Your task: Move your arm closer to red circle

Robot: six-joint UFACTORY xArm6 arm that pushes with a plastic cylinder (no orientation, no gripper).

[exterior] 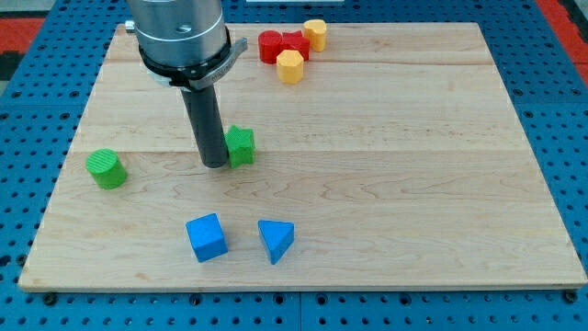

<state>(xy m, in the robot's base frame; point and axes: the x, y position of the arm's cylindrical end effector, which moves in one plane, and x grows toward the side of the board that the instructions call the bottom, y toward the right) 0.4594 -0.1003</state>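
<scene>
Rod tip (214, 165) sits on the counter (413, 184), left-centre, touching or just beside the left side of the green star block (241, 145). No claw on this rig, only a bare rod, so there is nothing to spread or pinch.

Red circle block (269, 45) lies at the far edge, slightly right of the tip, well apart from it. It is bunched w/ another red block (294, 43) on its right, shape unclear. One yellow block (315, 34) sits at the far right of the bunch, another yellow block (290, 66) just nearer.

Key relation: target lies far and a little right of the tip. My guess is a mostly straight push away, w/ the green star close to that line, so it may get nudged.

Not in the way: green cylinder (107, 168) at left, blue cube (207, 237) and blue wedge (276, 240) near edge.
</scene>
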